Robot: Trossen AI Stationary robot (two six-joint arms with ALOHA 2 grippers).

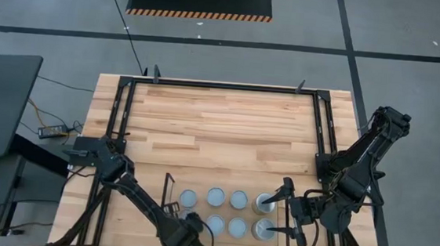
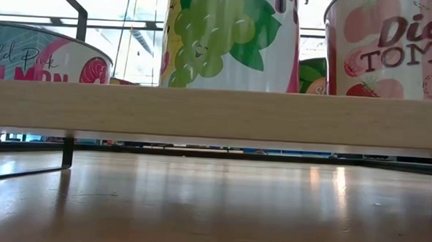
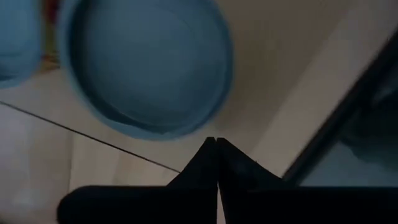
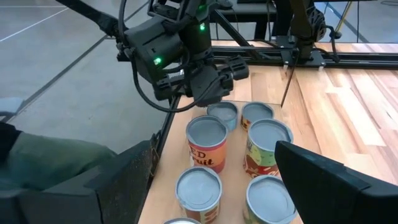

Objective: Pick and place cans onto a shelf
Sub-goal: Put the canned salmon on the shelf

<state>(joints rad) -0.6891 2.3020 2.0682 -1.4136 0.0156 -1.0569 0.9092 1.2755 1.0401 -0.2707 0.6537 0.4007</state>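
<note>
We see eight cans (image 1: 225,211) standing in two rows of four on the shelf (image 1: 169,191), so the bay looks full; our left gripper (image 1: 186,232) hovers pinched shut and empty; our right gripper (image 1: 283,214) sits wide open, holding nothing, beside the end cans.

A pale butcher-block worktop (image 1: 220,123) fills the overhead view, ringed by a black outer frame (image 1: 223,85). At its near edge sits the light-wood shelf (image 2: 216,112), raised on thin dark rails. On it stand eight cans (image 1: 225,211) in two rows of four, grey tops up. From table height, grape (image 2: 230,38), salmon (image 2: 43,54) and tomato (image 2: 391,47) labels show.
</note>
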